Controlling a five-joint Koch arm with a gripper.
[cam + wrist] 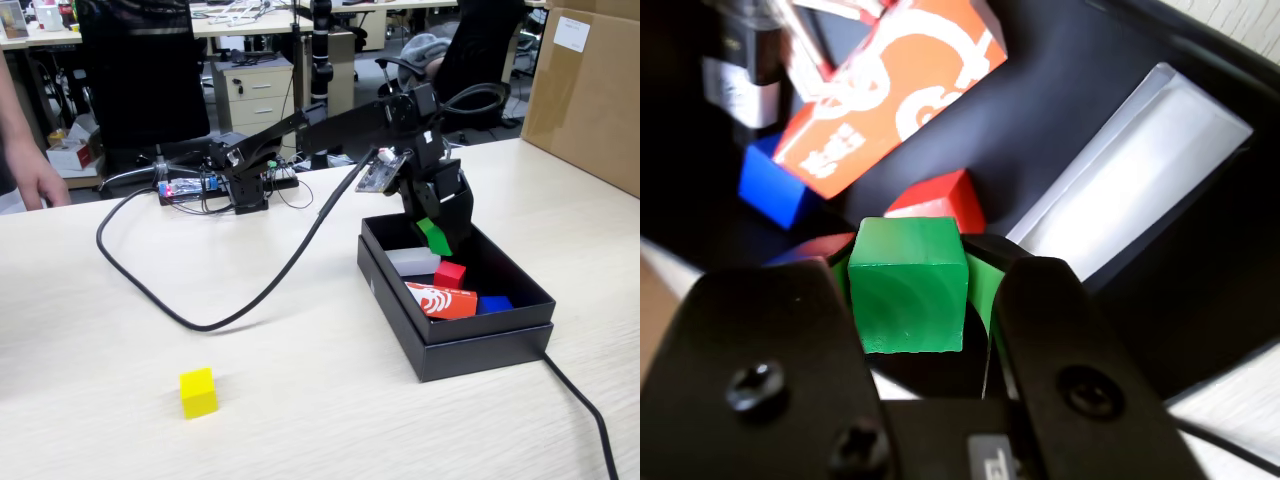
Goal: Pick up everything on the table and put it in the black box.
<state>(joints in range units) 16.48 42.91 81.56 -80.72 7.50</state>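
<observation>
My gripper (437,238) hangs over the black box (470,340), shut on the green cube (434,236). In the wrist view the green cube (908,285) sits squeezed between the two black jaws, above the box floor. A red cube (449,273) lies inside the box; the wrist view shows that red cube (940,200) just beyond the green one. The yellow cube (198,392) rests alone on the beige table (150,420), near the front left of the fixed view, far from the gripper.
Inside the box also lie a white block (414,261), a red-orange packet (441,300) and a blue block (493,304). A black cable (180,310) loops across the table. A brown cardboard box (588,95) stands at the back right. A person's hand (35,175) is at the left edge.
</observation>
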